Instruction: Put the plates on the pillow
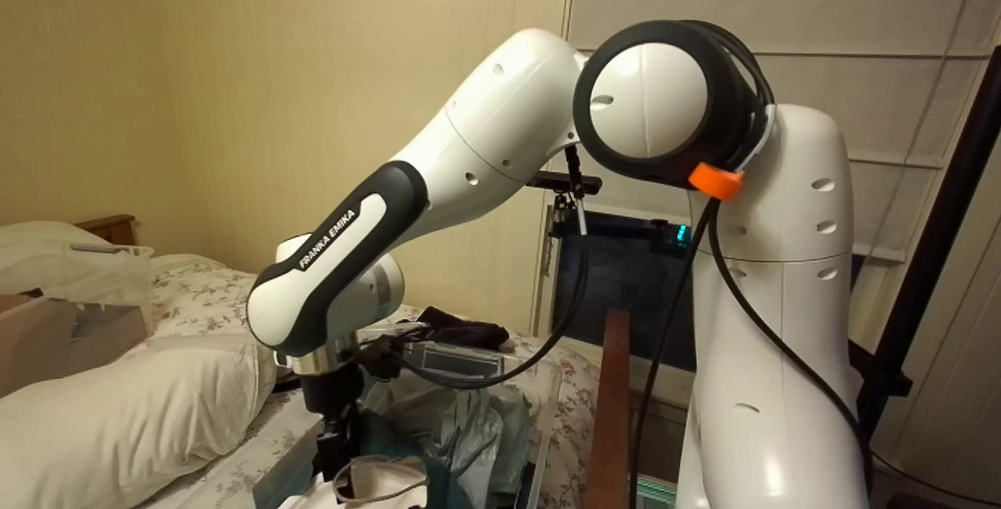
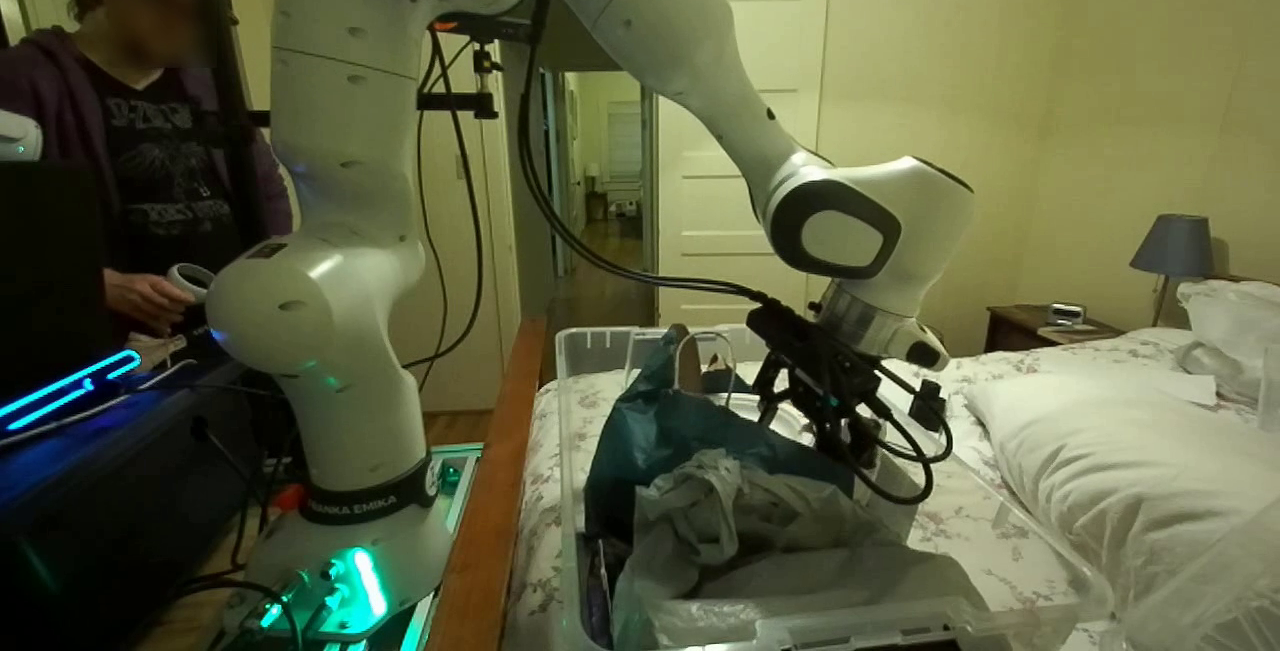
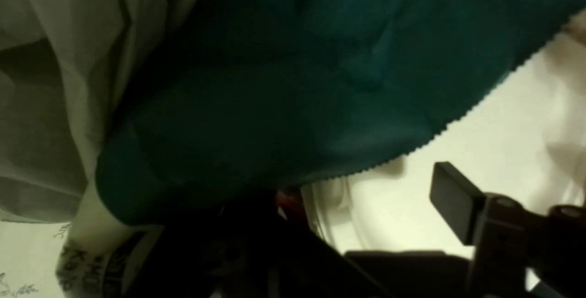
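The cream-white plates lie in or under the teal bag, inside the clear bin. In the wrist view, part of a plate (image 3: 389,215) and its rim show below the bag's jagged edge. In an exterior view a bit of the plates (image 2: 792,419) shows beside the fingers. My gripper (image 3: 361,197) is open, pointing down, with its fingers wide apart. One finger is above the plate's inner face, the other is dark beyond the rim. I cannot tell whether they touch. The large white pillow (image 1: 141,415) lies on the bed beside the bin; it also shows here (image 2: 1120,461).
The teal bag (image 2: 690,441) with upright handles and a crumpled grey bag (image 2: 740,541) crowd the clear bin (image 2: 590,336). A wooden bed rail (image 2: 500,501) stands between arm base and bed. A clear box (image 1: 78,274) sits beyond the pillow. Cables hang off the wrist.
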Action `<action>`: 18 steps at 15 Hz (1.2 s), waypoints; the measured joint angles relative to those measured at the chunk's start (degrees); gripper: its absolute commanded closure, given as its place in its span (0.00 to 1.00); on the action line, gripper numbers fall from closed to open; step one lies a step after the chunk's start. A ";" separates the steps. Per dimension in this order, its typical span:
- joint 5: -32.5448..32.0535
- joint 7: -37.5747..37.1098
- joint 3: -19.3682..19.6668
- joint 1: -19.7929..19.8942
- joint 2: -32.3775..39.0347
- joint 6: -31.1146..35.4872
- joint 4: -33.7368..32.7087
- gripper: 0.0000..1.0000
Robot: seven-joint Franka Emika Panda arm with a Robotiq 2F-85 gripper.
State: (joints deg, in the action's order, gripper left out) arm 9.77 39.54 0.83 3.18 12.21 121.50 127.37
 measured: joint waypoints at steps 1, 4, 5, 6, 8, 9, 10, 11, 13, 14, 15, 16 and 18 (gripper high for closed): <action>0.00 0.02 -0.15 0.00 0.25 0.00 -0.01 0.49; 0.00 0.22 -0.43 0.00 0.40 0.00 -0.08 0.73; 0.00 0.26 -0.42 0.01 0.34 -0.01 -0.13 0.79; -0.03 0.26 -0.42 0.04 0.11 -0.01 -0.16 0.80; -0.17 0.26 -0.43 0.06 -1.04 -0.41 -0.12 0.83; -0.36 0.26 -0.44 0.06 -2.01 -1.04 -0.08 0.79; -0.67 0.23 -0.46 0.02 -3.27 -1.87 -0.03 0.79; -1.08 0.16 -0.50 -0.07 -4.72 -2.84 0.01 0.84; -1.67 -0.02 -0.70 -0.38 -7.77 -4.59 0.08 0.87; -1.84 -0.03 -0.82 -0.54 -9.10 -5.28 0.08 0.85; -1.91 -0.06 -0.90 -0.76 -10.27 -5.77 0.10 0.90; -1.91 -0.07 -0.92 -1.07 -11.27 -6.10 0.10 0.94; -1.91 -0.15 -0.96 -1.62 -12.92 -6.17 0.13 0.95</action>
State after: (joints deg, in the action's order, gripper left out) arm 7.86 39.39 -0.13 1.56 -0.71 115.34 127.50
